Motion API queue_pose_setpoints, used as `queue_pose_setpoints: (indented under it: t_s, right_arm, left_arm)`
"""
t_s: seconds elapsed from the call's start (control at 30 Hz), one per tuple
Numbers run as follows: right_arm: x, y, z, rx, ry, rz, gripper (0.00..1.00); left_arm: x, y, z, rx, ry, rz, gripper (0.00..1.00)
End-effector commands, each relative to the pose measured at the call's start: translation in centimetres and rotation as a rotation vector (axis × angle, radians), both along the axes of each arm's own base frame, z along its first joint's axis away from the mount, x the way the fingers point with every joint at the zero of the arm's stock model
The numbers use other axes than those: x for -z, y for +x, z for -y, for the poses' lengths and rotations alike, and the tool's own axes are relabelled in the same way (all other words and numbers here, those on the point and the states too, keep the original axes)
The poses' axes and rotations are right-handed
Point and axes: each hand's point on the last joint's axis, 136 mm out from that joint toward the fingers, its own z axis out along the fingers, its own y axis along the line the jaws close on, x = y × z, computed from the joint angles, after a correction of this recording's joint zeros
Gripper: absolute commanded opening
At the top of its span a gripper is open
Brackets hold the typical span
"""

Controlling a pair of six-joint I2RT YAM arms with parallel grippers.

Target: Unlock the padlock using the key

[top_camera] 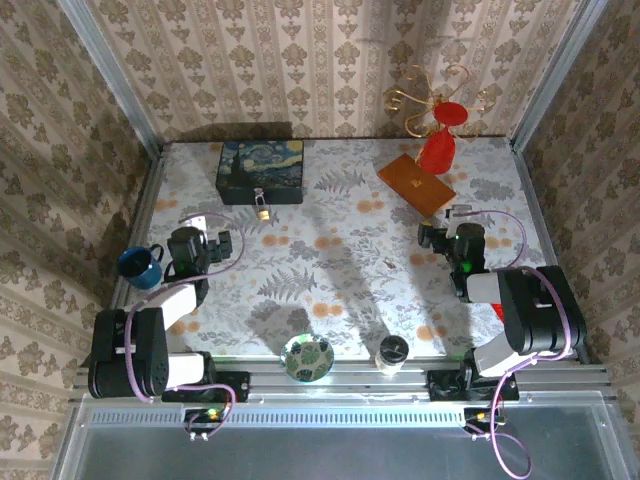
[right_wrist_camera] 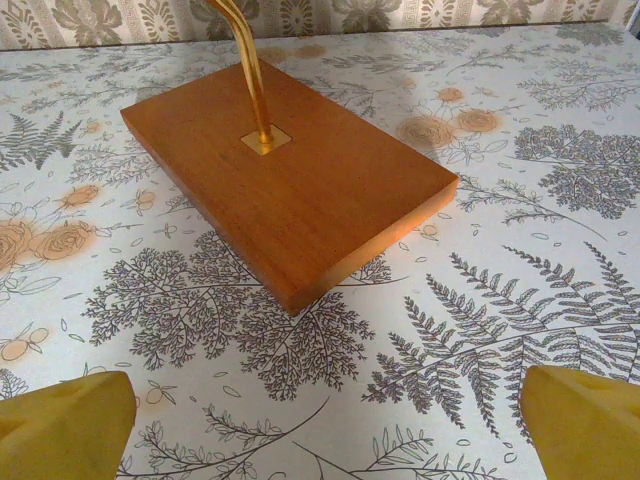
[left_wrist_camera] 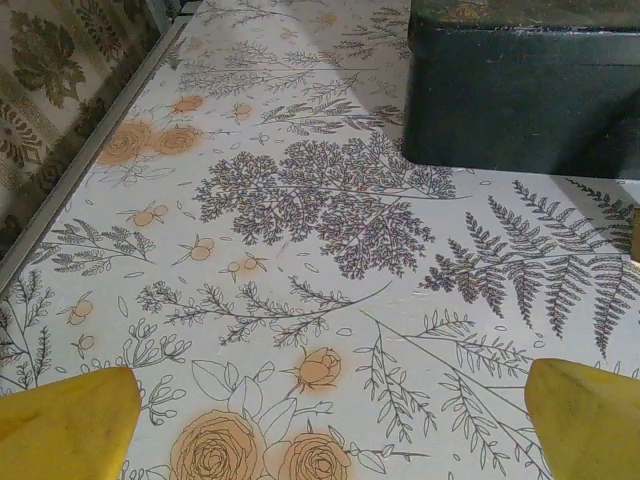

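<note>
From above, the small brass-gold padlock (top_camera: pixel 261 209) sits at the dark painted box's (top_camera: pixel 260 168) front face; the left wrist shows the left gripper (left_wrist_camera: pixel 325 420) spread wide near that box, the right wrist the right gripper (right_wrist_camera: pixel 325 425) spread before a wooden slab (right_wrist_camera: pixel 290 170).

the left arm (top_camera: pixel 140 345) and the right arm (top_camera: pixel 525 310) are built of black, blocky joint housings joined by white links. each is trailed by a pale lilac cable (top_camera: pixel 521 232), looped loosely from wrist to base. a small green light (top_camera: pixel 467 266) is seen on the right wrist. the left fingers (left_wrist_camera: pixel 62 425) and the right fingers (right_wrist_camera: pixel 585 420) are finished in plain, rounded yellow.
</note>
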Motion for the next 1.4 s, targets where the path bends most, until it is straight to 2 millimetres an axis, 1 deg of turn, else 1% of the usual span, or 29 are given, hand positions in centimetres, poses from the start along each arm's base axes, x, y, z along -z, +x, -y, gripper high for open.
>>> queue_pose_setpoints:
  t_s: [0.0,1.37]
  right_arm:
    - [-0.89,0.64,-0.15,-0.015,-0.011,0.023,1.0]
    - [-1.01,0.6,-0.25,-0.021,-0.011,0.029,1.0]
  left_arm:
    - [-0.86,0.37,0.25,0.01,-0.02,0.036,1.0]
    - [-1.38,-0.19,-0.1,-0.011,-0.019,0.062,1.0]
